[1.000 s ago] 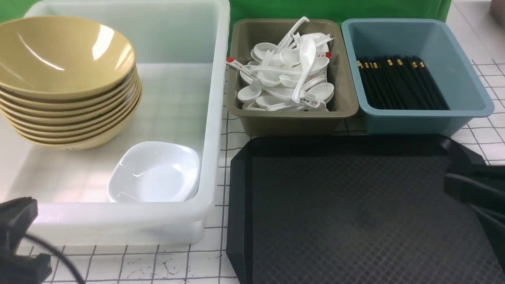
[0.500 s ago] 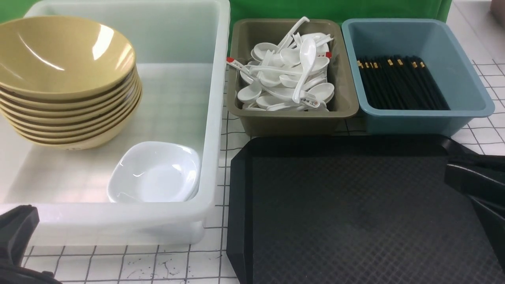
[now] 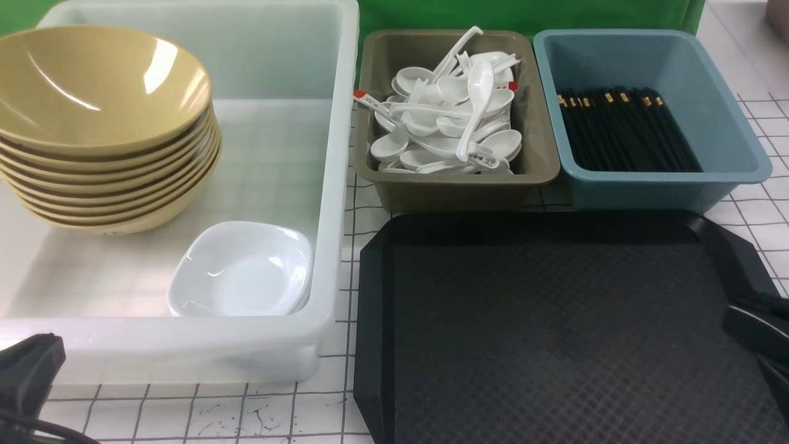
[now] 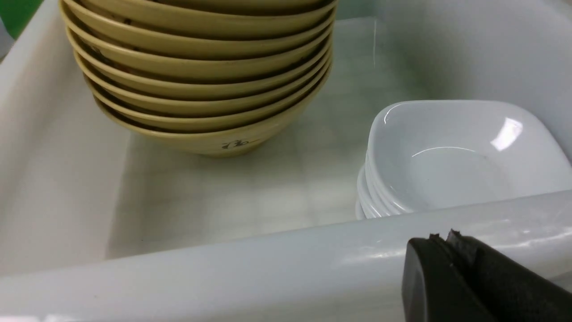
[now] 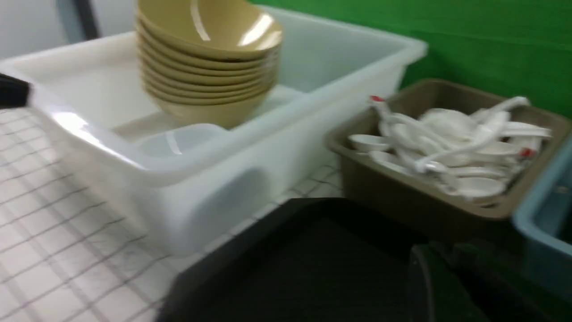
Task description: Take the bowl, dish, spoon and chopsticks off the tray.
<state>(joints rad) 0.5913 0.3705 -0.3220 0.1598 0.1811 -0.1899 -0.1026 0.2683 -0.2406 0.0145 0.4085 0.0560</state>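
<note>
The black tray (image 3: pixel 555 345) lies at the front right with nothing on its visible surface; it also shows in the right wrist view (image 5: pixel 290 264). A yellow bowl (image 3: pixel 92 86) tops a stack of like bowls in the white tub (image 3: pixel 333 185). A white dish (image 3: pixel 246 271) tops a small stack beside it, also in the left wrist view (image 4: pixel 460 152). White spoons (image 3: pixel 450 117) fill the brown bin. Black chopsticks (image 3: pixel 622 129) lie in the blue bin. My left gripper (image 4: pixel 442 237) is shut and empty, just outside the tub's near wall. My right gripper (image 3: pixel 755 324) is shut, over the tray's right edge.
The brown bin (image 3: pixel 456 191) and the blue bin (image 3: pixel 653 185) stand side by side behind the tray. The tub stands left of the tray with a narrow gap of gridded tabletop (image 3: pixel 348 246) between them. A green backdrop is behind the bins.
My right gripper has drawn back and down along the tray's right edge. My left gripper has sunk lower toward the near left corner. Nothing else has moved.
</note>
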